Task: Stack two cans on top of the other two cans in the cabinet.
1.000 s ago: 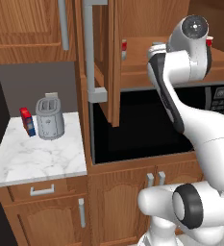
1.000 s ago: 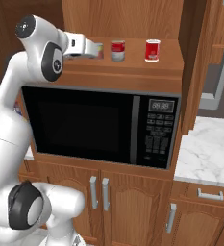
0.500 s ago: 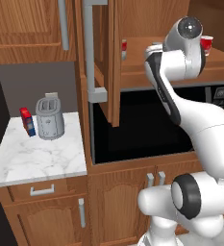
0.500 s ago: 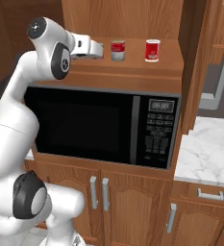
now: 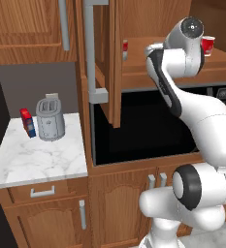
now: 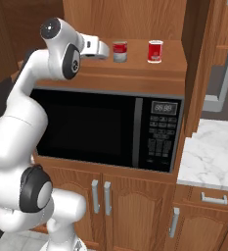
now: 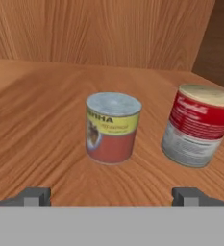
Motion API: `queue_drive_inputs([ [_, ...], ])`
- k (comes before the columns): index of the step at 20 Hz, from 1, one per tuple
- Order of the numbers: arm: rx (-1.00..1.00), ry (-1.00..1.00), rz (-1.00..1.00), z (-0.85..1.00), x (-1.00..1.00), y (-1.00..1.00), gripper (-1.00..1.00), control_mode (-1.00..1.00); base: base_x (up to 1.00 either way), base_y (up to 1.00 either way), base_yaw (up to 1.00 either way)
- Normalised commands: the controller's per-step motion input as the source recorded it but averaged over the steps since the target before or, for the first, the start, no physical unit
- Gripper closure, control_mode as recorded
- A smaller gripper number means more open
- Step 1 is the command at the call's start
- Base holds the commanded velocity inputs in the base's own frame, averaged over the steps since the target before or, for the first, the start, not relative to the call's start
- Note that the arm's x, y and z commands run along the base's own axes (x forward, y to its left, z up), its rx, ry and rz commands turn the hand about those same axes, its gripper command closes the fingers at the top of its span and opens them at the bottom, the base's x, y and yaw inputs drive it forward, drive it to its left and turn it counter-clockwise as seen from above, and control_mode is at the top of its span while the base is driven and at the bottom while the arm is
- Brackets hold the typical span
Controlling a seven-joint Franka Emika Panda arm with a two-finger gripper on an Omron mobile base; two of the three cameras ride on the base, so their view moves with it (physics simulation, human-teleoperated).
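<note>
Inside the open brown cabinet [image 6: 135,73], two red cans [image 6: 119,51] [image 6: 155,51] stand upright on the wooden shelf. My gripper [image 6: 102,49] reaches in from the left, just short of the nearer can. In the hand view a can with a yellow and red label [image 7: 112,127] stands straight ahead, centred between the fingertips [image 7: 34,196]. A red and silver can [image 7: 197,126] stands to its right, apart from it. My gripper [image 7: 111,197] is open with nothing between its fingers. From the left base view, red cans [image 5: 125,48] [image 5: 207,45] peek out on either side of the arm.
The cabinet door [image 5: 104,63] with its long grey handle [image 5: 89,48] hangs open left of the arm. A black microwave [image 6: 86,127] sits under the shelf. A toaster [image 5: 50,117] and a red and blue box [image 5: 27,121] stand on the marble counter [image 5: 37,160].
The arm's upper joints have swung and the gripper has edged a little closer to the cans. It has stayed open, and the cans have not moved.
</note>
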Motion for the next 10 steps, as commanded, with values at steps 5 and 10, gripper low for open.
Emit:
queue_drive_inputs([
  [5, 0.0, 0.03, 0.0, 0.0, 0.23, -0.01, -1.0, -1.0, 0.0, 0.0, 0.0],
  [10, 0.0, 0.01, 0.0, 0.0, 0.25, 0.0, -1.0, -1.0, 0.0, 0.0, 0.0],
])
